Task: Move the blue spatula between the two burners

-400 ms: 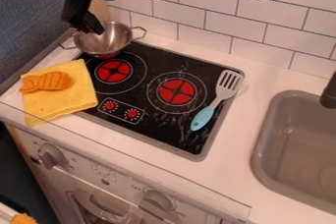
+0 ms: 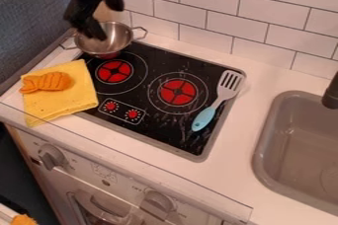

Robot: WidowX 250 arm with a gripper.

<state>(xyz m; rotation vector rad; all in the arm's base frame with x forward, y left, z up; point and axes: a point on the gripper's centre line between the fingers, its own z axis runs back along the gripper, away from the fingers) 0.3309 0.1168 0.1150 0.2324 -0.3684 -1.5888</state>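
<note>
Though near stovetop edge point(image 2: 211, 142), spatula point(image 2: 204, 118) unobstructed

We see a small shift of the hand point(image 2: 94, 35).
In our camera view it has moved slightly right and down, now covering a bit more of the two-handled metal pot point(image 2: 119, 37).

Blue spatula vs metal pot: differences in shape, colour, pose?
Shape: spatula is long with one handle; pot is round and hollow with two side handles.
Colour: spatula has a blue handle and pale slotted head; pot is silvery metal.
Pose: spatula lies flat near the stovetop's right edge; pot sits open side up at its far-left corner.
Shared: neither is between the burners.
</note>
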